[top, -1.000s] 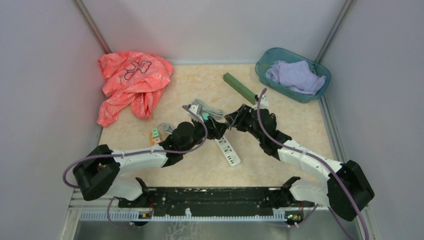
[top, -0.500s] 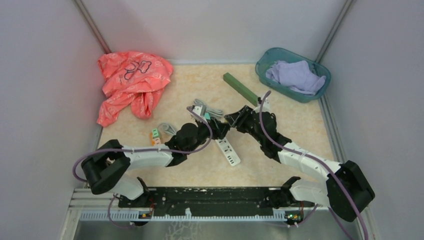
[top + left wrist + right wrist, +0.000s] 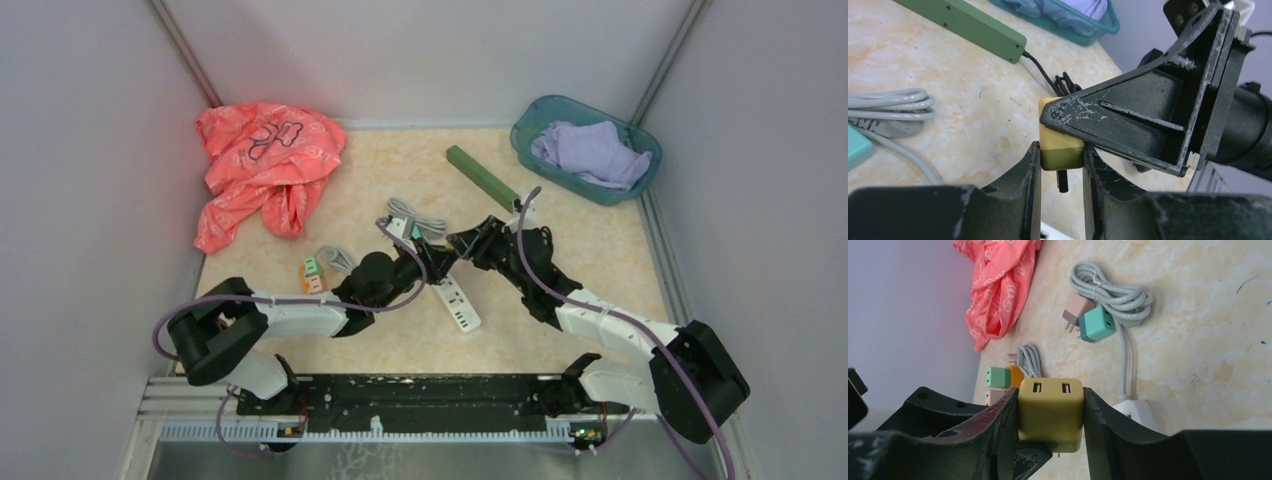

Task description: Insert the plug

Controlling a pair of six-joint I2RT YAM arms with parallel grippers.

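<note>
Pinching the yellow plug (image 3: 1050,410) from both sides at once, the right fingers (image 3: 998,430) clamp its flanks while the left fingers (image 3: 1023,180) squeeze its lower half, a dark prong pointing down beneath it. It is held clear of the tabletop (image 3: 390,165), between the two wrists, over the far end of the white power strip (image 3: 457,303). Further out lie a coiled grey cable (image 3: 1118,292) with teal and pink adapters, a green power strip (image 3: 482,176), a pink cloth (image 3: 262,160) and a teal basket (image 3: 520,138).

Soft, even light; blurred foreground.
</note>
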